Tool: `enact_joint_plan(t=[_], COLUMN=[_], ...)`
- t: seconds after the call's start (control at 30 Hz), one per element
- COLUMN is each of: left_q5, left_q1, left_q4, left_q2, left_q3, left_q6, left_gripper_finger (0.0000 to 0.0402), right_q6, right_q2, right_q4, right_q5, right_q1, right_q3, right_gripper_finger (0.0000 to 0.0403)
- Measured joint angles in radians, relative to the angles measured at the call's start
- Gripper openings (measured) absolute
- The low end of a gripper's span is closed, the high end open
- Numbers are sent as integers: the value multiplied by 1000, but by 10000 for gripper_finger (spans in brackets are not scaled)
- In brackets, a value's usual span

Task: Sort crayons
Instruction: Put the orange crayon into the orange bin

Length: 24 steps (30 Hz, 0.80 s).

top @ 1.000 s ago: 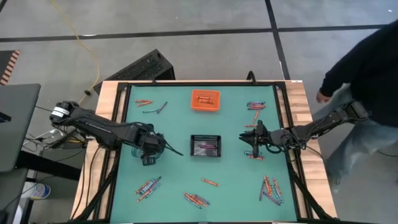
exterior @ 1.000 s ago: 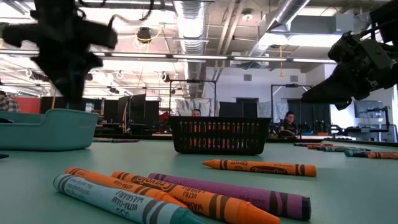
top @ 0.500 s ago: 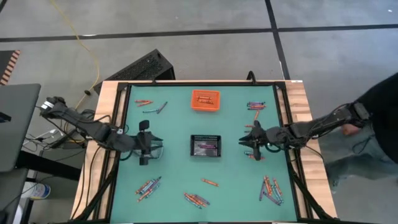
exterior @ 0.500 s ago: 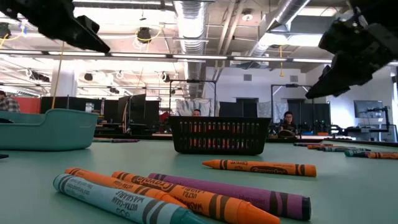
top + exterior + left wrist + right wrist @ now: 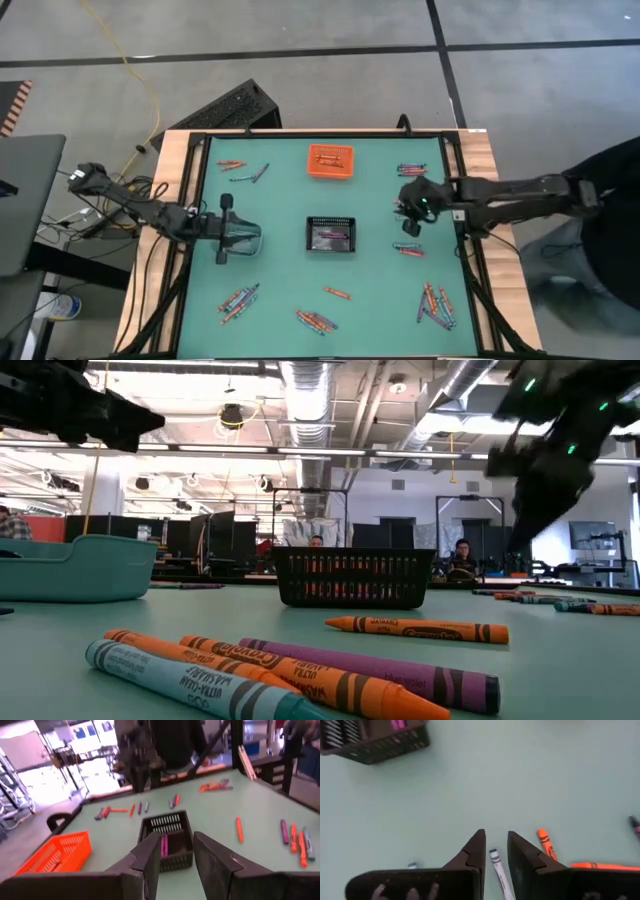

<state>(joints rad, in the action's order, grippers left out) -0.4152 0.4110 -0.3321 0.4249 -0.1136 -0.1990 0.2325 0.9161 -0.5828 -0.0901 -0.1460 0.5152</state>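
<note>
Crayons lie in small groups around the green table: at the far left (image 5: 240, 168), the far right (image 5: 411, 172), the near left (image 5: 238, 299), the near middle (image 5: 316, 320) and the near right (image 5: 435, 305). Four lie close in the low view (image 5: 290, 672). My left gripper (image 5: 176, 845) points level over the clear bin (image 5: 243, 236), open and empty, facing the black bin (image 5: 167, 840). My right gripper (image 5: 496, 837) hangs tilted down above the table's right side (image 5: 408, 216), open. A grey-white crayon (image 5: 499, 870) and an orange one (image 5: 546, 842) lie on the table below it.
An orange bin (image 5: 331, 160) stands at the far middle. The black bin (image 5: 331, 234) in the centre holds two purple crayons (image 5: 164, 845). A single orange crayon (image 5: 415, 628) lies near the middle. A person in dark clothes (image 5: 612, 200) stands beyond the right edge.
My left gripper has risen and tipped up from pointing down to level. My right gripper has gone toward the far edge, turning as it went. The person at the right has stepped back.
</note>
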Motion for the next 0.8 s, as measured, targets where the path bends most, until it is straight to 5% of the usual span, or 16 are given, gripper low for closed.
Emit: enact_joint_plan(t=[0.2, 0.5, 0.8], left_q5=[0, -6, -12], left_q1=[0, -1, -1], left_q4=[-3, 49, 113], left_q2=[-163, -397, -419], left_q3=[46, 102, 104], left_q6=[-11, -18, 20], left_gripper_finger=[106, 106, 106], right_q6=[-61, -297, -402], right_q2=[184, 365, 492], right_q4=[-3, -97, -124], right_q5=[14, 13, -20], right_q1=[-164, -211, -210], right_q3=[23, 136, 178], right_gripper_finger=[74, 74, 74])
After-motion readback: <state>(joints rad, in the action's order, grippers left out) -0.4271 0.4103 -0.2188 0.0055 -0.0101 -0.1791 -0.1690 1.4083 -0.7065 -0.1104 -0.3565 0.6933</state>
